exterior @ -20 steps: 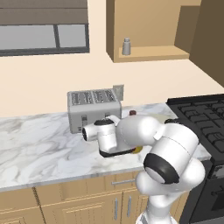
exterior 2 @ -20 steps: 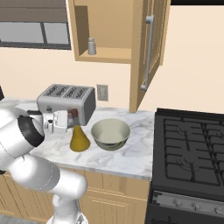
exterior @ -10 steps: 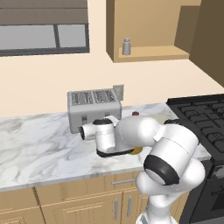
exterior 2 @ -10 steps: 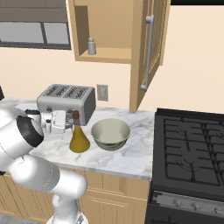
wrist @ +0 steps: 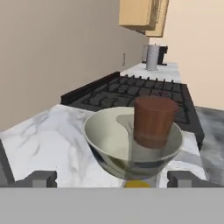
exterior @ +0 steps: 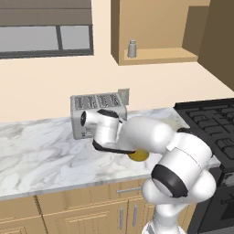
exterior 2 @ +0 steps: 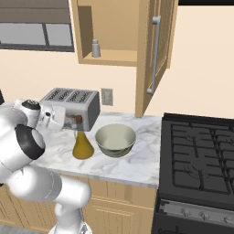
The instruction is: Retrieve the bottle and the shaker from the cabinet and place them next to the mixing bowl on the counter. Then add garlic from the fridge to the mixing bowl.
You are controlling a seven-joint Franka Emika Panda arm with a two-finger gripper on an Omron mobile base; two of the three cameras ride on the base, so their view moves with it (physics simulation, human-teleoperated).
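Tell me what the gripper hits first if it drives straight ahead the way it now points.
Probably the bottle: its stopper stands right ahead of the open gripper, between the fingertips. The mixing bowl sits just behind it, though depth is hard to judge.

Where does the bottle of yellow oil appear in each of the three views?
Left base view: only the bottle's yellow base peeks out below the arm.
Right base view: the bottle stands left of the mixing bowl.
Hand view: its stopper is close, centre.
Shared landmark: the mixing bowl.
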